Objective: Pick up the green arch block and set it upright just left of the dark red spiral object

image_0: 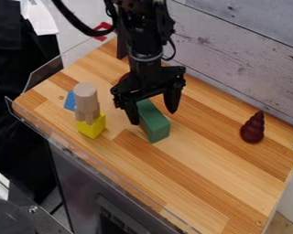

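Green block (155, 125) lay around the middle of the desk (219, 171), the pincer (153, 114) spread over it, one finger close at nine o'clock. A crooked drop could've skidded it; a swing towards nine could've toppled the peg (86, 100) off the yellow block (93, 127).

The black gripper (154, 118) hangs over the wooden counter (198, 176), its 2 fingers spread, with 1 green block (154, 122) lying between and beneath them. Left of it in the view, 1 pale wooden figure (86, 99) stands upright on 1 yellow block (92, 126), and 1 blue block (70, 101) sits just behind these 2. Partly hidden behind the gripper is 1 dark red object (123, 77). Well apart, near the right edge of the counter, 1 dark maroon swirl-shaped toy (253, 128) stands with its pointed tip up.
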Controlling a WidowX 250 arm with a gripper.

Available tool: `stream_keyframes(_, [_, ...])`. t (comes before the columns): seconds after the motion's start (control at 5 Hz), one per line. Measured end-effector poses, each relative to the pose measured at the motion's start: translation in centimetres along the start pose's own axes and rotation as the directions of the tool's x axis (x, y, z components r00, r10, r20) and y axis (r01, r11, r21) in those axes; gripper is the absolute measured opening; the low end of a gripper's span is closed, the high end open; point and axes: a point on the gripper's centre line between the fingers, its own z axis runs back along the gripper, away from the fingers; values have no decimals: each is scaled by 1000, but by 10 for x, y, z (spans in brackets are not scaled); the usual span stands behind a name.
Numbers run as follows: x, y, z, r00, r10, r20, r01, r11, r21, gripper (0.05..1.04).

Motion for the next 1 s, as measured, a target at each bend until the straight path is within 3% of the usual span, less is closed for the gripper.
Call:
stream_keyframes(0.2, [-1, 3, -8, 1000, 11, -14, -11, 1000, 28, 686])
stream_keyframes(0.4, [-1, 2, -8, 1000, 15, -13, -14, 1000, 21, 560])
stream_keyframes(0.8, [-4, -1, -8, 999, 28, -14, -28, 999, 19, 560])
stream_keyframes(1.0, [1, -14, 6, 998, 58, 32, -58, 998, 4, 560])
